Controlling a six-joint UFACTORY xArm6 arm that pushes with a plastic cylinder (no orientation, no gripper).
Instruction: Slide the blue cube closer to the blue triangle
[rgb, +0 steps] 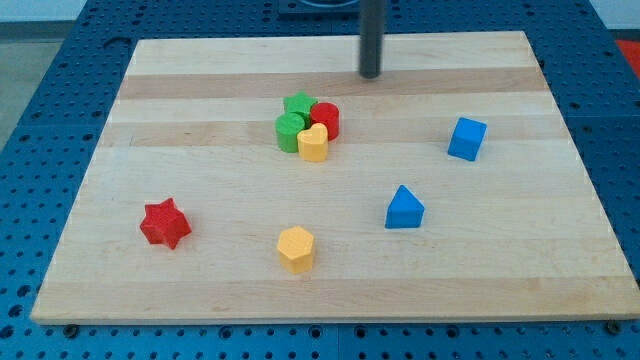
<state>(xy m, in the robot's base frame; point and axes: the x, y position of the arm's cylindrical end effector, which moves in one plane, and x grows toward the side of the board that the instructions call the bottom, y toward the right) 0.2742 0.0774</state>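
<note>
Camera view | my tip (371, 74) at top, no gripper | blue cube (467, 138) right of it | blue triangle (404, 208) below

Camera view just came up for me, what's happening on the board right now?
My tip is near the view's top, touching no block. The blue cube sits to the view's right, apart from the blue triangle below and to its left; the push has not started. A cluster of green, red and yellow blocks sits mid-board, with a red star and a yellow block lower down.
</note>
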